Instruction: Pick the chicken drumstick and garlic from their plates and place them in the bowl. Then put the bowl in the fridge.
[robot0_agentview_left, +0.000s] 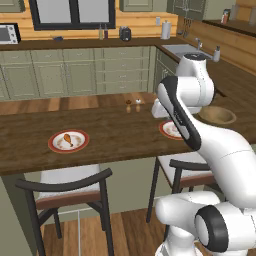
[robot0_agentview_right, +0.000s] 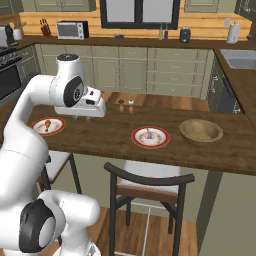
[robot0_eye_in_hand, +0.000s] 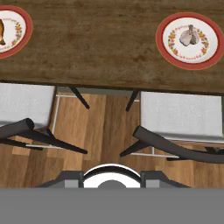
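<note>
The chicken drumstick (robot0_agentview_left: 68, 139) (robot0_agentview_right: 47, 124) lies on the left plate (robot0_agentview_left: 54, 146), and its edge shows at the left border of the hand view (robot0_eye_in_hand: 1, 33). On the other plate (robot0_eye_in_hand: 163, 43) (robot0_agentview_right: 135, 141) rests the whitish garlic (robot0_eye_in_hand: 189, 36) (robot0_agentview_right: 148, 133). The wooden bowl (robot0_agentview_right: 201, 132) (robot0_agentview_left: 216, 115) stands empty at the counter's right end. My gripper (robot0_agentview_right: 82, 118) hovers above the counter between the two plates, pointing down, its fingers slightly apart with nothing between them. The fridge is out of view.
Two dark chairs (robot0_eye_in_hand: 30, 131) (robot0_eye_in_hand: 175, 146) with pale seats are pushed under the counter's near edge. Two small shakers (robot0_agentview_right: 126, 105) (robot0_agentview_left: 133, 105) stand at the counter's far edge. Cabinets line the back wall, and a sink is in the right side counter.
</note>
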